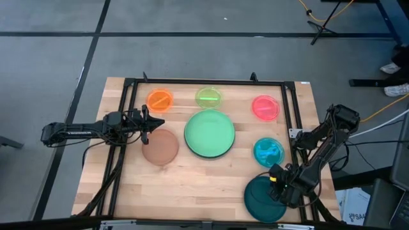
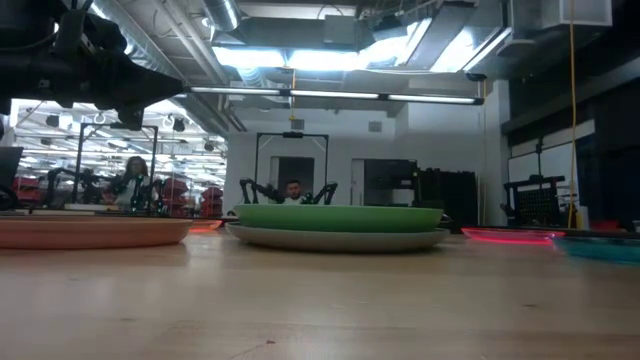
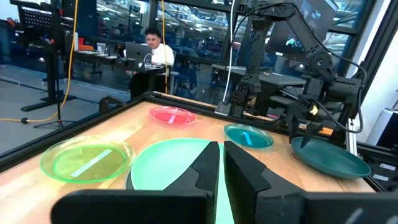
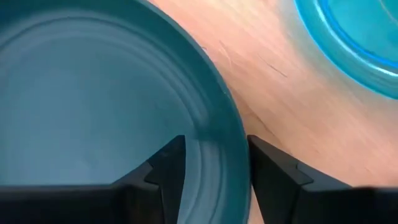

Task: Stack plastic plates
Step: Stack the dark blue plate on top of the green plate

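The light green plate (image 1: 209, 133) sits on the grey plate (image 2: 340, 239) at the table's middle. The brown plate (image 1: 160, 147) lies to its left. Along the far side lie the small orange (image 1: 160, 99), lime (image 1: 208, 97) and pink (image 1: 265, 107) plates, and the cyan plate (image 1: 268, 152) lies on the right. My left gripper (image 1: 150, 122) hovers shut just beyond the brown plate's far rim, touching nothing. My right gripper (image 1: 276, 182) is closing on the dark teal plate (image 1: 263, 199) at the near right corner. My right gripper straddles the dark teal plate's rim (image 4: 239, 155) on the side toward the cyan plate. One finger (image 4: 168, 162) is inside the plate and the other (image 4: 273, 165) outside. It comes from above, slanting down. In the left wrist view the plate (image 3: 326, 158) looks tilted.
A black frame (image 1: 204, 82) runs around the wooden table top (image 1: 204, 179). The dark teal plate is close to the table's near edge. Bare wood lies near the middle and at the near left. People sit at desks in the room behind.
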Tool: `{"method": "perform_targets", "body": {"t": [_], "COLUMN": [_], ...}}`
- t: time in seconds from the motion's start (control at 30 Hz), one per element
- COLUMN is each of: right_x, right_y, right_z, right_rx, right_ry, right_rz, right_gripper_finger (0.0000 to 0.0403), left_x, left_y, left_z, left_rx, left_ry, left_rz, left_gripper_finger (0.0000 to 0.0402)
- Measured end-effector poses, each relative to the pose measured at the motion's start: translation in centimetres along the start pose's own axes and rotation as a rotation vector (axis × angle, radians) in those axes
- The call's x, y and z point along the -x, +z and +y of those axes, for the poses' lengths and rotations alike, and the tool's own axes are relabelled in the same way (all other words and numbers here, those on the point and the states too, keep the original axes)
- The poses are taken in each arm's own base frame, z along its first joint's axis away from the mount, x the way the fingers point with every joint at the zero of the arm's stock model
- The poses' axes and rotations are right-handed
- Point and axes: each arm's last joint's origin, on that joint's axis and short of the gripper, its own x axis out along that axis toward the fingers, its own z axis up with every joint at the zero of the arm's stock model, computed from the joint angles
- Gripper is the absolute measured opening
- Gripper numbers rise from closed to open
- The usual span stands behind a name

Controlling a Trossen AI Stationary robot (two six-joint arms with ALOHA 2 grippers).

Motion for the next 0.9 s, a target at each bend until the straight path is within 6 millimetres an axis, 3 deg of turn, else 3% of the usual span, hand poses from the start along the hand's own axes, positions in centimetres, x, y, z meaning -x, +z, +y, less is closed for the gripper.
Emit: {"method": "perform_targets", "body": {"t": [0.13,0.53,0.9], "right_x": [-0.15,-0.12,-0.09], "right_y": [0.01,0.05,0.27], "right_z": [-0.06,-0.01,0.22], "right_rx": [-0.001,0.0,-0.005], "right_ry": [0.007,0.013,0.052], "right_rz": [-0.008,-0.025,-0.108], "right_gripper_finger": [0.0135,0.0009,0.0003], "left_x": [0.0,0.0,0.0], "left_y": [0.0,-0.01,-0.01], "left_z": [0.0,0.0,0.0], "left_rx": [0.0,0.0,0.0], "left_ry": [0.0,0.0,0.0], "left_rz": [0.0,0.001,0.001], "left_gripper_finger": [0.0016,0.0016,0.0016]}}
